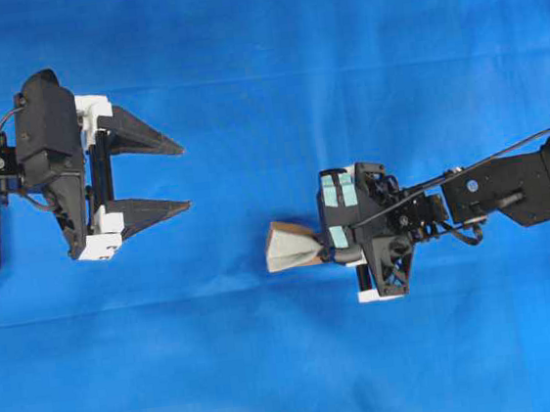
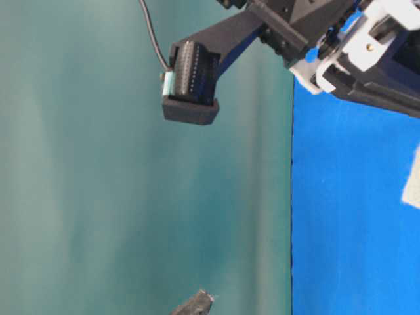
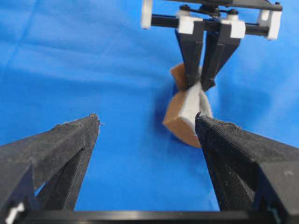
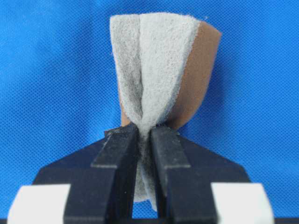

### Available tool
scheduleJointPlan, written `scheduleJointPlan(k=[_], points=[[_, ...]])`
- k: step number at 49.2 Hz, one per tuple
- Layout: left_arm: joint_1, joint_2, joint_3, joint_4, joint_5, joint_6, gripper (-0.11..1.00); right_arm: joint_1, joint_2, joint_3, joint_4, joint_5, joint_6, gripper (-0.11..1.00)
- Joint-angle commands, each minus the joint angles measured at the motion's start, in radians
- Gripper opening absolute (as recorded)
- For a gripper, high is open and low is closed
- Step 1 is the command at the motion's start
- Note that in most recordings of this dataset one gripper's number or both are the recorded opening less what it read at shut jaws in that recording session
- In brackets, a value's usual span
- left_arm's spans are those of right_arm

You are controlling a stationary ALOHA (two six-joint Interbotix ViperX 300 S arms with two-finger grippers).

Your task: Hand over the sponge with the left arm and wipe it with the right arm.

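The sponge is pinched and folded, its grey fuzzy side creased inward and its tan base outside. My right gripper, on the arm with teal patches, is shut on it just right of the table's middle. The right wrist view shows the sponge fanning out beyond the right gripper. My left gripper stands open at the left, pointing toward the sponge with a clear gap between them. In the left wrist view the left gripper holds nothing, and the sponge hangs ahead in the right gripper.
A blue cloth covers the whole table. In the table-level view the blue cloth ends at a straight edge against a teal backdrop, with black arm parts overhead.
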Motion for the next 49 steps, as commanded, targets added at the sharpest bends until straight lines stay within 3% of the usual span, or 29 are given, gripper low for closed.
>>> scheduleJointPlan(k=[1, 22, 49], points=[[0.003, 0.000, -0.012, 0.002, -0.012, 0.000, 0.80, -0.018, -0.023, -0.017, 0.000, 0.000, -0.003, 0.14], [0.003, 0.005, -0.012, 0.002, -0.012, -0.002, 0.80, -0.319, -0.023, -0.011, -0.104, 0.012, -0.017, 0.14], [0.002, 0.005, -0.011, 0.002, -0.012, 0.002, 0.80, -0.284, -0.023, -0.011, -0.112, 0.032, -0.011, 0.14]])
